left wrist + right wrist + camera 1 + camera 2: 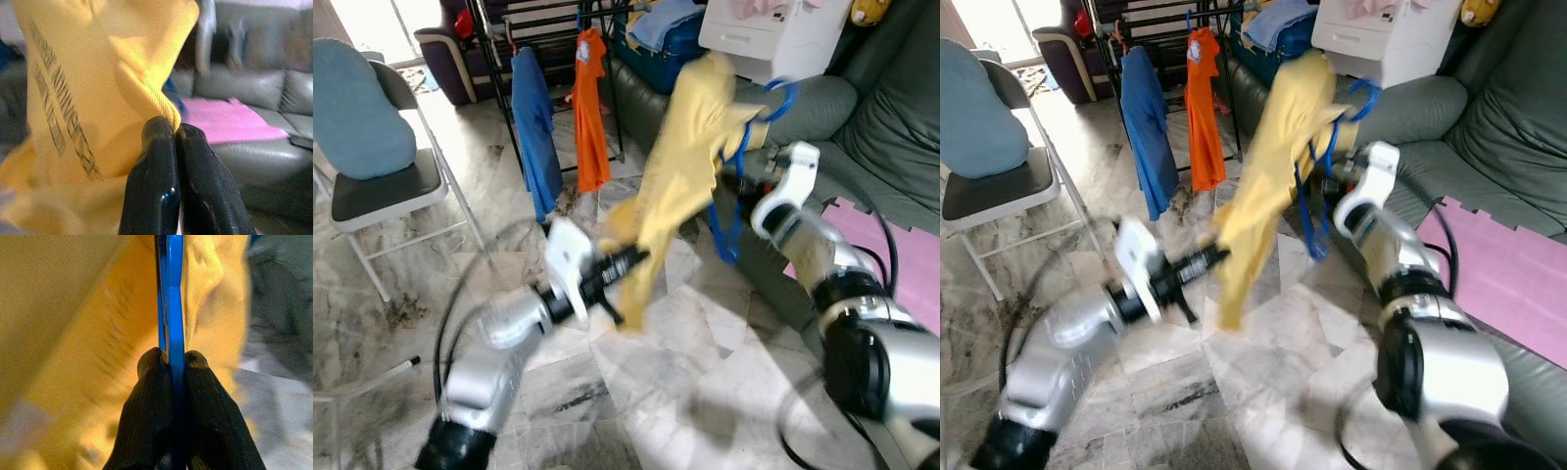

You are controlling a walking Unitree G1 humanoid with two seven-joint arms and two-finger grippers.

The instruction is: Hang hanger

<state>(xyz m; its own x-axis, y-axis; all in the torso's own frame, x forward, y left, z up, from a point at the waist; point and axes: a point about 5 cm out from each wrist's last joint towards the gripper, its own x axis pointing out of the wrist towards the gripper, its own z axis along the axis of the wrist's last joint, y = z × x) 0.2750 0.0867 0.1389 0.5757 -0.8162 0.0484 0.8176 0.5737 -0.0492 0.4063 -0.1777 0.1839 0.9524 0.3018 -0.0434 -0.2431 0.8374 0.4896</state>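
Marble floor, hanger (170,293) (blue) gripper-held (170,363)

Shirt (680,157) between hands (rack (538,29) behind, sofa (862,137) right).

Drying rack (548,24) ahead; sofa (862,127) right

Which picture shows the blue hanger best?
The left eye view: the blue hanger shows its hook and frame, draped with the yellow shirt. The right eye view is similar. The right wrist view shows one bar pinched in the right claw.
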